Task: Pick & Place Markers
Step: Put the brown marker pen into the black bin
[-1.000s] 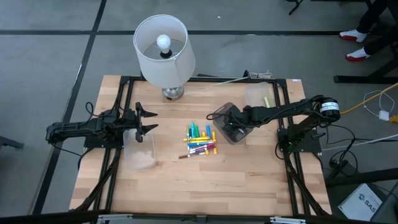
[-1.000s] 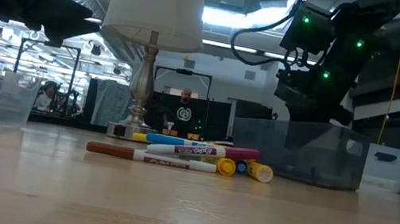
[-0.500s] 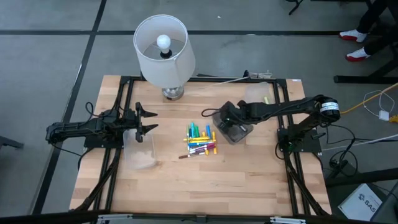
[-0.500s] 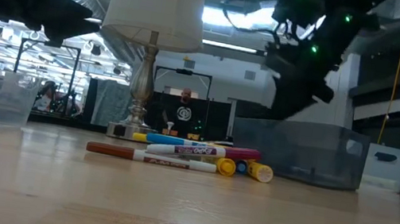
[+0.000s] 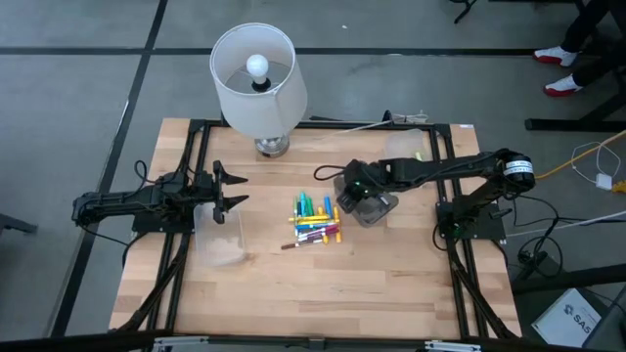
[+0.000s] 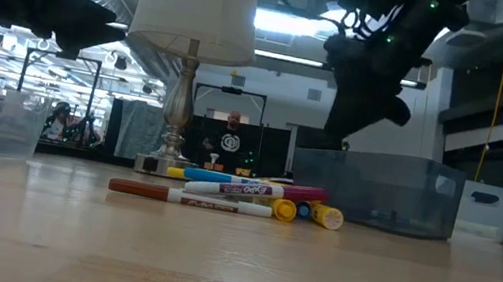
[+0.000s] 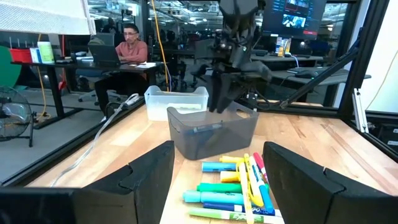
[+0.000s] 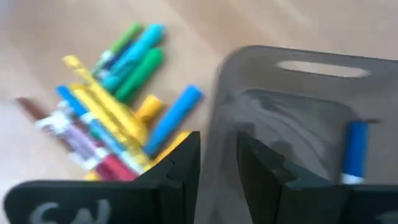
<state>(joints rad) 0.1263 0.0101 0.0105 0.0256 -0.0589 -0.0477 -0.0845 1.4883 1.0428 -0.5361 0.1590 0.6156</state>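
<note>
A loose pile of markers [image 5: 315, 220] in yellow, green, blue and pink lies flat on the wooden table's middle, also seen low [image 6: 243, 192] and in the wrist views [image 7: 239, 186] [image 8: 118, 118]. Right of the pile stands a dark see-through bin [image 5: 377, 207] with a blue marker [image 8: 356, 152] lying on its bottom. My right gripper [image 5: 350, 188] hangs above the bin's rim on the pile's side, slanting down. Its fingers [image 8: 217, 140] are a little apart, with nothing between them. My left gripper [image 5: 235, 189] waits level at the table's left, partly open [image 7: 217, 162].
A table lamp [image 5: 256, 83] stands at the far edge behind the pile. A clear bin [image 5: 220, 235] sits by my left gripper. Another clear bin [image 5: 406, 149] at the far right holds a yellow marker [image 5: 419, 156]. Bare wood lies toward the near edge.
My right gripper has risen out of the dark bin to above its rim. It has shifted a little toward the marker pile and tipped less steeply. Its finger gap looks unchanged. The markers and bins have stayed in place.
</note>
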